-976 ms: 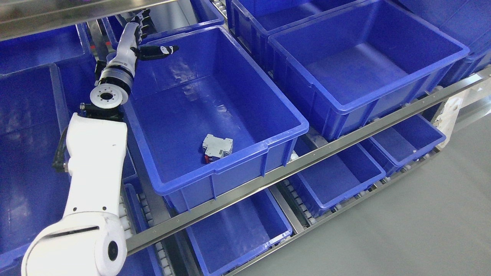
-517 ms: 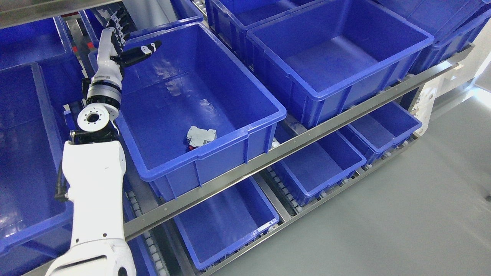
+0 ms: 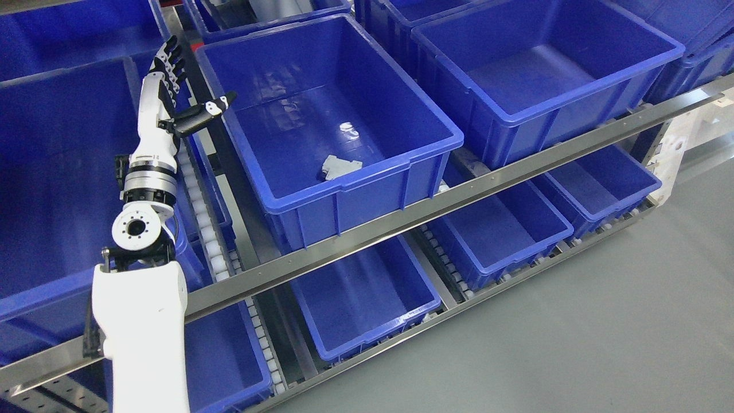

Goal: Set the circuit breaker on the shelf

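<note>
A steel shelf rack (image 3: 459, 198) is seen, loaded with blue bins on two levels. In the middle bin (image 3: 344, 189) of the upper level, the circuit breaker (image 3: 339, 167) lies on the floor near the front wall, apart from any hand. The placing step is judged done, and what remains is clearing the arm away. The left hand (image 3: 172, 94) is held raised just beside the bin's left rim, fingers spread wide and the thumb stretched toward the rim, nothing gripped. Open room lies below and left of the hand; the bin edge and the roller track (image 3: 200, 212) beneath are to be avoided in any withdrawal.
</note>
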